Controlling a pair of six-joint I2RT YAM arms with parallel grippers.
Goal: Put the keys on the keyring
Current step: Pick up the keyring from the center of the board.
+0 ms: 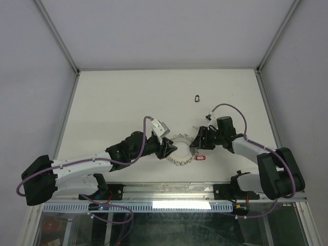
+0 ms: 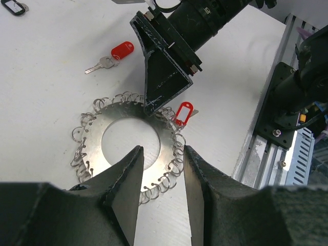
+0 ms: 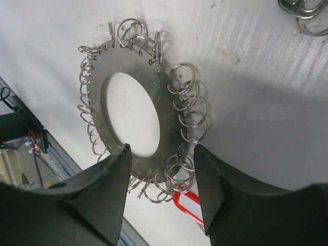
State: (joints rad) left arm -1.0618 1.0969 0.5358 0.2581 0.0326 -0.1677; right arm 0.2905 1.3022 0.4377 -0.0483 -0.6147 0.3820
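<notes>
Near the middle of the white table [image 1: 128, 102] lies the flat grey metal keyring [image 2: 130, 148], fringed with wire loops. A small silver key with a red oblong plastic tag [image 2: 184, 111] touches its right rim. Our left gripper [image 2: 161, 154] and right gripper [image 3: 161, 154] hover over the keyring, jaws parted and empty. If both close together, we risk clashing fingers or shoving the keyring aside.

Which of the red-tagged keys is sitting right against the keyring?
The red tag with its pale window up, lying at the keyring's wire loops. The other red key lies well clear of the ring, silver blade showing.
</notes>
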